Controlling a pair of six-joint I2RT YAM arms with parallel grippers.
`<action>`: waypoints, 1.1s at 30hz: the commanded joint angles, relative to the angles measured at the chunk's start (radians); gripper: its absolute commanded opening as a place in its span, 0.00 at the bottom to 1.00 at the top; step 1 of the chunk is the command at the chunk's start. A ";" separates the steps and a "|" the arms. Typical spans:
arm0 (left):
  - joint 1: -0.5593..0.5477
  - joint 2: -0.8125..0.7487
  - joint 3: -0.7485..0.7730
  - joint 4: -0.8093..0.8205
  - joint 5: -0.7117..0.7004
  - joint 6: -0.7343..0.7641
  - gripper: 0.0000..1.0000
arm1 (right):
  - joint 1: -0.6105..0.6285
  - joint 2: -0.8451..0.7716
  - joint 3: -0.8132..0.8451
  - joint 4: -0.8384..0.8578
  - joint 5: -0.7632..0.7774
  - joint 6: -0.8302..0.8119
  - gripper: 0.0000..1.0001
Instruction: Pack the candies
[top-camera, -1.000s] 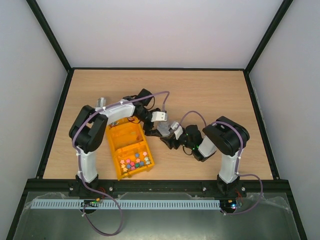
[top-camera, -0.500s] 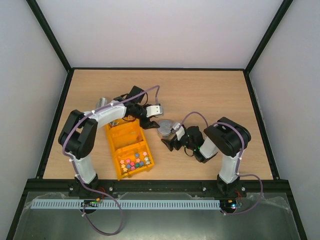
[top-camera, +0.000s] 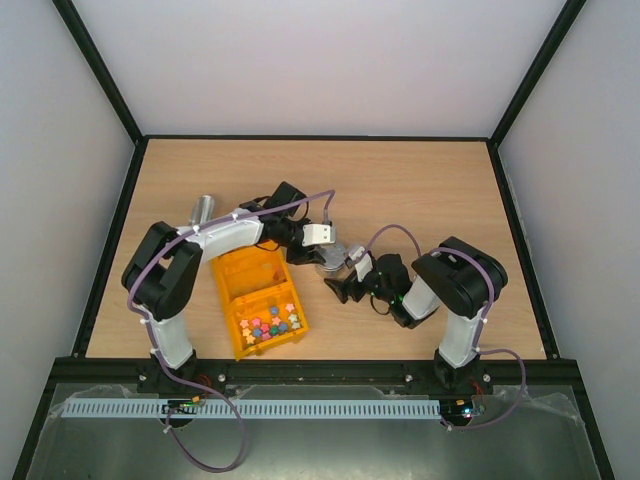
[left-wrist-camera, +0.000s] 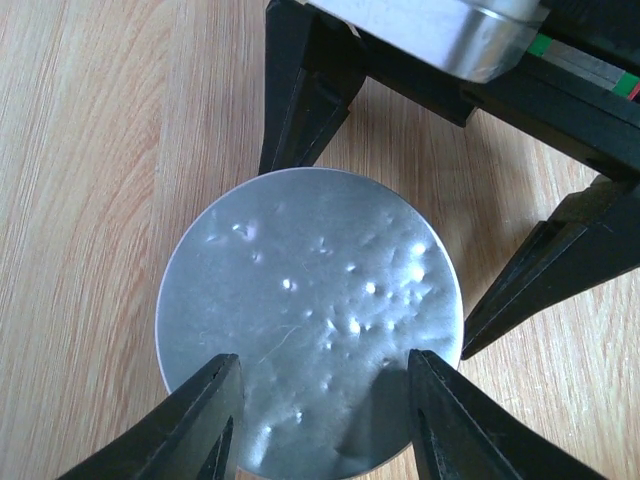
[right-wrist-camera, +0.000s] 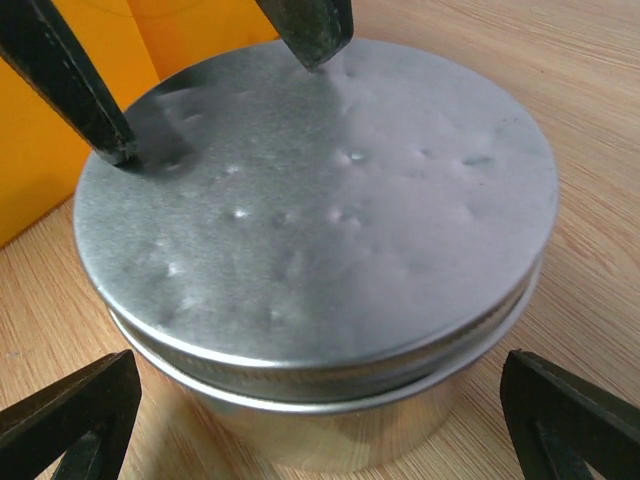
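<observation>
The candies (top-camera: 268, 322) are small multicoloured pieces lying in the front compartment of an orange box (top-camera: 250, 272). A round metal tin (top-camera: 332, 257) with its dented lid (left-wrist-camera: 310, 300) on stands on the table right of the box. My left gripper (left-wrist-camera: 322, 365) hangs over the lid. Its jaws are partly open and narrower than the lid, with the fingertips (right-wrist-camera: 110, 150) on or just above it. My right gripper (right-wrist-camera: 318, 400) stands wide open with a finger (right-wrist-camera: 70, 420) on each side of the tin (right-wrist-camera: 330, 330), apart from its wall.
A small metal cylinder (top-camera: 203, 208) lies on the table behind the box at the left. The orange box wall (right-wrist-camera: 60, 100) stands close to the tin's left side. The table has dark raised edges and grey walls.
The left gripper has come over the tin and its jaws have narrowed. The right gripper has opened wider around the tin, which sits about where it was.
</observation>
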 joint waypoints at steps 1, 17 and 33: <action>-0.004 -0.023 0.005 -0.030 0.000 0.004 0.48 | -0.002 -0.020 -0.011 0.025 0.004 0.012 0.99; -0.054 0.084 -0.021 0.070 -0.010 -0.058 0.47 | -0.002 -0.022 -0.014 0.031 0.018 0.014 0.99; -0.001 -0.052 -0.013 0.101 0.009 -0.222 1.00 | -0.002 0.049 0.066 0.052 -0.016 -0.016 0.99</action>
